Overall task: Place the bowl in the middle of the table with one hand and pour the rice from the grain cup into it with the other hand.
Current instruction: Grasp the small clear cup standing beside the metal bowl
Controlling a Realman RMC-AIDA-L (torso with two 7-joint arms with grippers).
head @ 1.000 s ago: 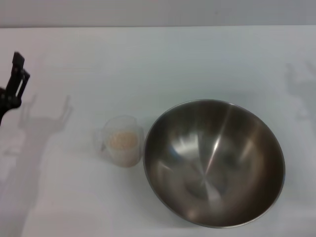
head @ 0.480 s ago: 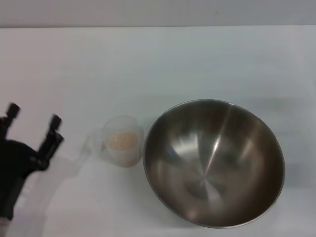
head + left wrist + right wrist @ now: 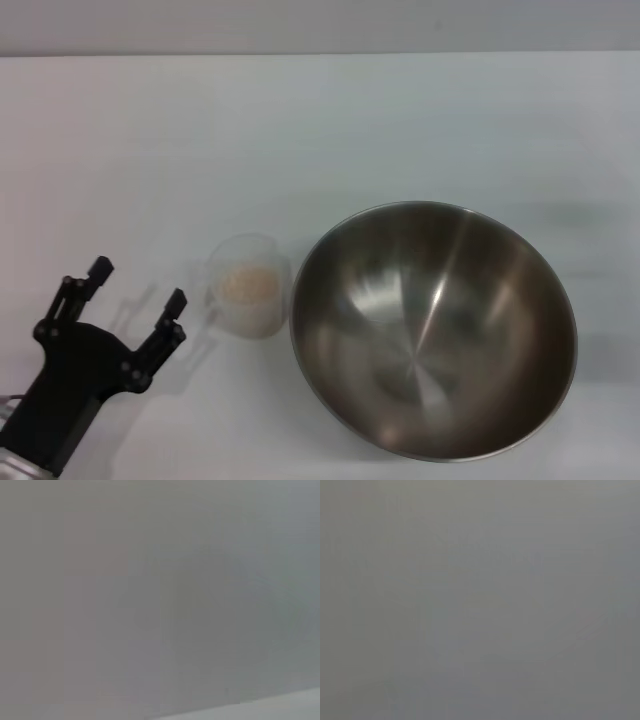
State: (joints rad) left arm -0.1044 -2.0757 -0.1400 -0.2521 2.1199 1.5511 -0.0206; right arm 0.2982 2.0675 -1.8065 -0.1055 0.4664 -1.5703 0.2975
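Left arm swings in low beside the cup!

The left end effector (image 3: 135, 298), up at the desk's (image 3: 320, 120) far-left edge a second ago, now sits just left of the grain cup (image 3: 248, 285), fingers spread wide, holding nothing. A grab looks imminent. The cup stands upright, handle pointing left, rice (image 3: 246, 285) inside. The bowl (image 3: 433, 328) rests mouth-up immediately right. The right end effector is out of sight.

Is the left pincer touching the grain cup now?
Apart. In the head view, bare table shows between the open left pincer and the grain cup, which stands beside the bowl.
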